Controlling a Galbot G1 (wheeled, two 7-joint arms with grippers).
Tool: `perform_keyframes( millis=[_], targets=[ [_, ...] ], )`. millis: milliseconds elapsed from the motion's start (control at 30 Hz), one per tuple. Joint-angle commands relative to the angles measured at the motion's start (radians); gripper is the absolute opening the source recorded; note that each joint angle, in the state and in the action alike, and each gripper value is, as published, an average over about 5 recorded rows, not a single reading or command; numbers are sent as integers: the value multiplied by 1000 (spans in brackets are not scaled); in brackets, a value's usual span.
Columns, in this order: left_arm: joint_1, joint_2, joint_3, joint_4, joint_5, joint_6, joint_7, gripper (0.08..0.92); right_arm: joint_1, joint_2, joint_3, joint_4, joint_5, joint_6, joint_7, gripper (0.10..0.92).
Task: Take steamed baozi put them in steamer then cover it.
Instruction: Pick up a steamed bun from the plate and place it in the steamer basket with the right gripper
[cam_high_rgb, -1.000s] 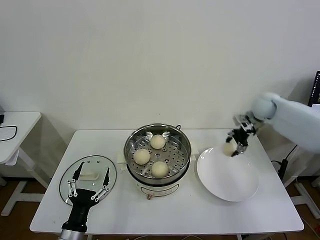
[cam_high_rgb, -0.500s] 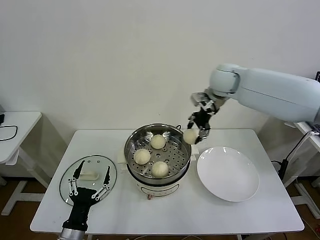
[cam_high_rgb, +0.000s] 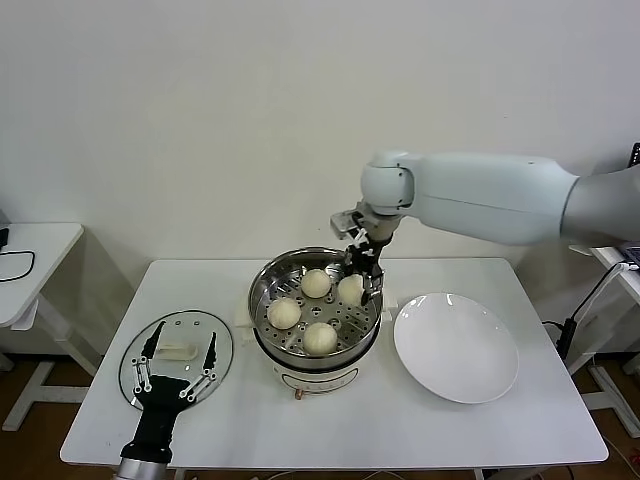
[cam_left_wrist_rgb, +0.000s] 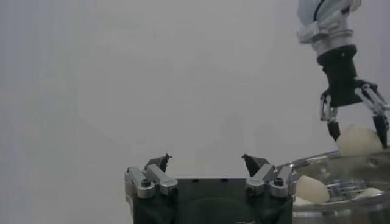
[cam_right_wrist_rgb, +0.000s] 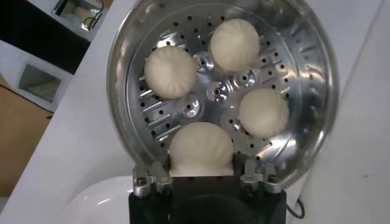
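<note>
Fourth baozi (cam_high_rgb: 351, 289) in right claw (cam_high_rgb: 362, 283), seemingly over steamer (cam_high_rgb: 262, 290)

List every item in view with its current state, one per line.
Steamer: uncovered, three baozi on its perforated floor.
Fourth baozi: held in the right gripper over the steamer basket, not yet released.
Cover: flat on the table left of the steamer, handle up.
Plate: empty.
Right gripper: shut on the fourth baozi.
Left gripper: open, over the cover's near edge, holding nothing.

Steamer (cam_high_rgb: 315, 300) between cover (cam_high_rgb: 176, 355) and plate (cam_high_rgb: 456, 347)
</note>
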Motion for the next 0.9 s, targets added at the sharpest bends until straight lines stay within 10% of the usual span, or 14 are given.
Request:
perform_keyframes(
  millis=[33, 900],
  targets=[
    [0, 0, -1, 0, 0, -1, -1, 823, -63, 69, -23, -68, -12, -15, 33, 679],
    [-4, -1, -9, 8, -1, -4, -5, 823, -89, 52, -5, -65, -25, -10, 53, 819]
  ],
)
